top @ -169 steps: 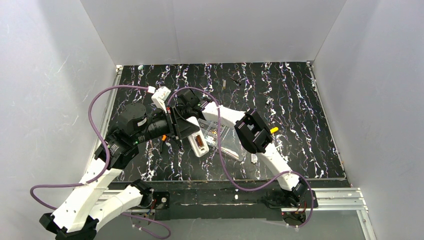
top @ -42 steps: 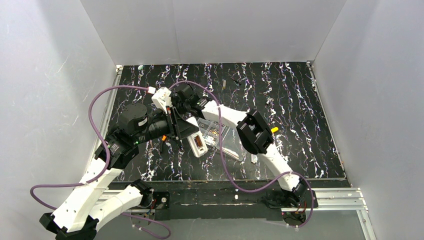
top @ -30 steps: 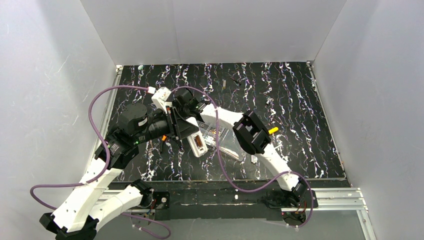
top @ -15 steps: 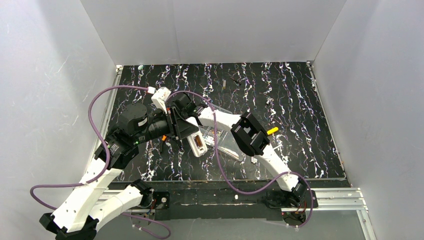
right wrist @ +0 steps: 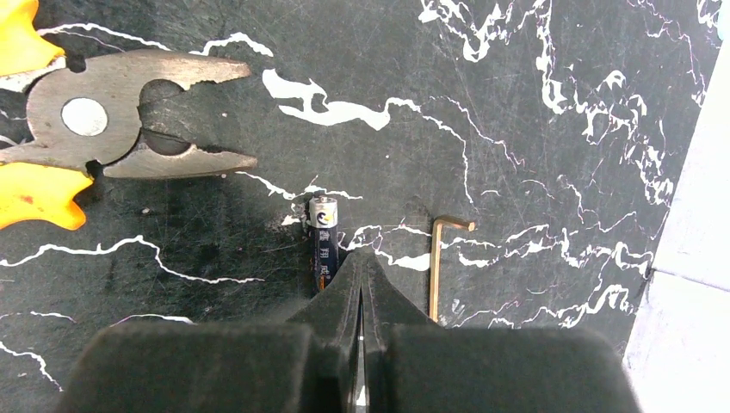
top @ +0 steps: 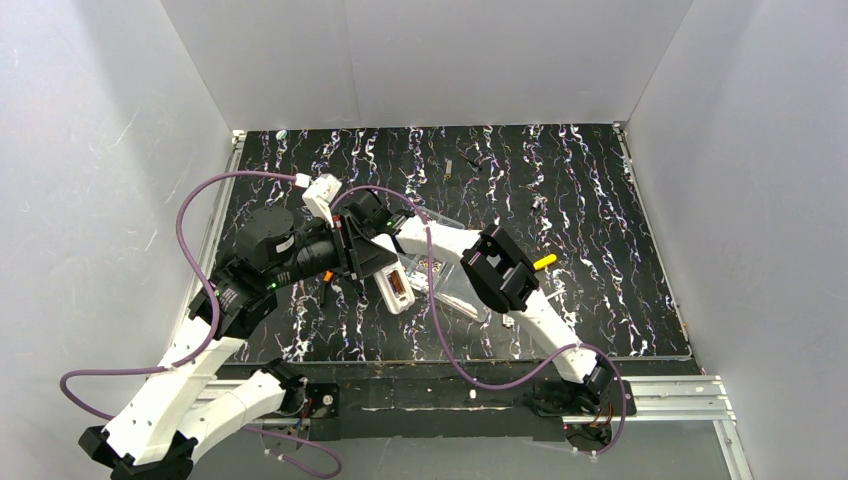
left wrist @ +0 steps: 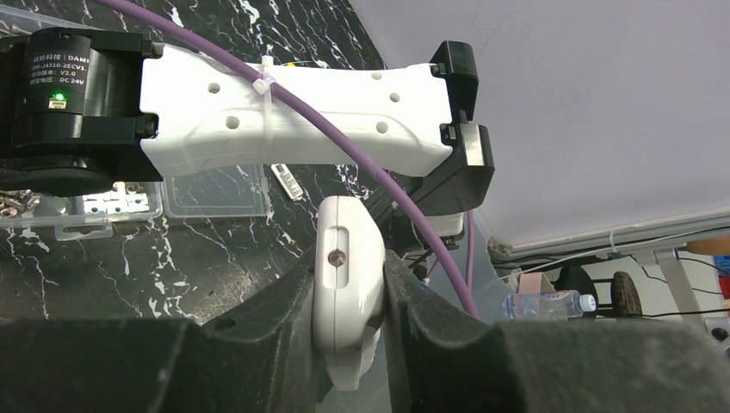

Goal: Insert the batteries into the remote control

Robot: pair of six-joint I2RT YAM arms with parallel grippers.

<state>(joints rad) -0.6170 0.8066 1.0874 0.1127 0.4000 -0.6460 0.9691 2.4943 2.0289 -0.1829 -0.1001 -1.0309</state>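
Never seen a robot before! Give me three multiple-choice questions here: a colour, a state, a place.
1. The grey metal pliers have handles of: A blue; B orange; C green.
2. The left gripper is: A open, empty; B shut on the slim white plastic remote control; C shut on the pliers.
3. The small black cylindrical battery lies: A inside the remote control; B across the pliers; C on the black white-veined tabletop.
B, orange grips show; B, the jaws clamp its sides; C, it rests flat there.
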